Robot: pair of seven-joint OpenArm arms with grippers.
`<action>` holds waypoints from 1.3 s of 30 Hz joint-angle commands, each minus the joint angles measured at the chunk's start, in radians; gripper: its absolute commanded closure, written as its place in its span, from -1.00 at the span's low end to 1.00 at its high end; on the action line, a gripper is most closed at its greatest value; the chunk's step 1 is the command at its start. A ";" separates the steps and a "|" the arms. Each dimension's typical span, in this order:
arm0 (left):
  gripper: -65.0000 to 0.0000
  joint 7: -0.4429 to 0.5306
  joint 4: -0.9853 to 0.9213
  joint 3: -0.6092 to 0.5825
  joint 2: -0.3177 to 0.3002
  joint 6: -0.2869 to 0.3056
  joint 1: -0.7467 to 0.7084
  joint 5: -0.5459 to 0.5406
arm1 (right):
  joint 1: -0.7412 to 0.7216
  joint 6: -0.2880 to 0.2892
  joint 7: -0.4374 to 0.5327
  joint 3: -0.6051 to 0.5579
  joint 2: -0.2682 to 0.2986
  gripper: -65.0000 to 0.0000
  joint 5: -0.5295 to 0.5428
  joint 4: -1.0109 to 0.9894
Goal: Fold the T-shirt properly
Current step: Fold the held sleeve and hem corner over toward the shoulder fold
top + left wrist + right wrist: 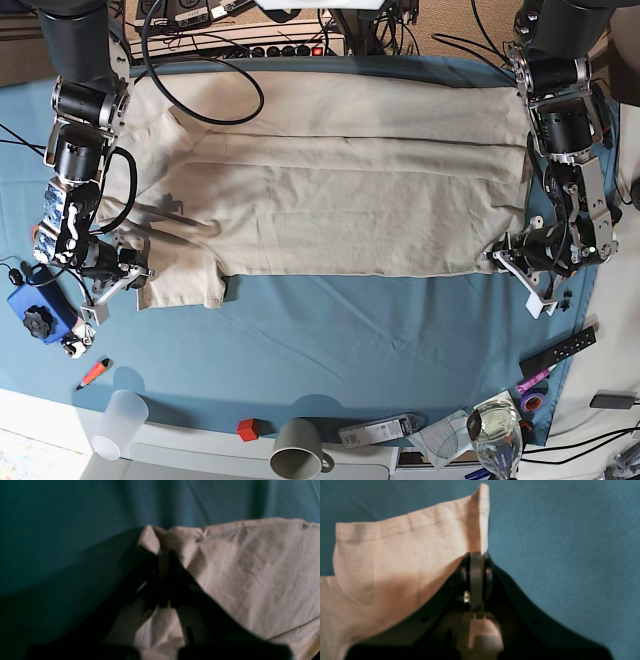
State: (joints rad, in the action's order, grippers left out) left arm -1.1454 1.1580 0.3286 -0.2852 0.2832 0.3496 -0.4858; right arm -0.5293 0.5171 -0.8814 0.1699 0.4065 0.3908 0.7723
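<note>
Teal-blue table cloth (330, 330) covers the whole work surface in front of you, and the T-shirt (330, 190) lies spread across its far half, stretched wide from one arm to the other. You can see its beige cloth mostly flat, with long shallow creases running side to side and a sleeve (185, 275) hanging toward the near edge on the base view's left.

Your right gripper (477, 555) is pinched closed on the T-shirt (395, 562): in its wrist view the fingers meet on a fold of hemmed cloth that stands up above them, with a stitched hem line running across. In the base view this gripper (135, 275) sits at the shirt's near corner by the sleeve.

Your left gripper (163, 555) is likewise clamped on the T-shirt (250, 567); its wrist view is dark and blurred, but you can make out bunched cloth held between the closed fingers, with more fabric draping off to the right. In the base view it (500, 258) holds the shirt's near corner on the opposite side.

Along the near edge you have a white cup (118, 420), a grey mug (298, 455), a small red block (248, 430) and a red marker (92, 372). A blue box (38, 312) sits beside the right arm, and a black remote (560, 350) lies near the left arm.
</note>
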 commanded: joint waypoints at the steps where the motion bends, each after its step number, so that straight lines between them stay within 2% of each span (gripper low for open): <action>1: 1.00 -0.067 0.000 -0.006 0.005 0.002 -0.002 0.016 | -0.017 0.000 -0.031 0.000 0.007 1.00 -0.014 0.011; 6: 1.00 -0.081 0.060 -0.005 -0.001 -0.053 0.000 0.006 | -0.016 -0.005 -0.038 0.000 0.007 1.00 -0.014 0.087; 9: 1.00 -0.108 0.114 -0.005 -0.013 -0.053 0.003 -0.048 | -0.016 -0.020 -0.044 0.000 0.007 1.00 -0.014 0.158; 18: 1.00 -0.113 0.172 -0.005 -0.060 -0.046 0.003 -0.080 | -0.008 -0.020 -0.064 0.002 0.014 1.00 -0.006 0.297; 23: 1.00 -0.139 0.194 -0.005 -0.086 0.007 0.002 -0.156 | 0.008 -0.019 -0.130 0.002 0.038 1.00 0.071 0.388; 34: 1.00 -0.166 0.218 -0.005 -0.089 0.007 -0.001 -0.173 | 0.012 -0.008 -0.274 0.004 0.114 1.00 0.193 0.466; 39: 1.00 -0.172 0.258 -0.005 -0.090 0.009 -0.021 -0.177 | 0.059 0.015 -0.290 0.054 0.123 1.00 0.243 0.480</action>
State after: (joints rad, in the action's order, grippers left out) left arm -1.3205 1.3968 0.3210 -0.3580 0.2863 0.3073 -0.6483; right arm -0.4442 0.5259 -1.1862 0.2161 0.5060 0.6258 1.2324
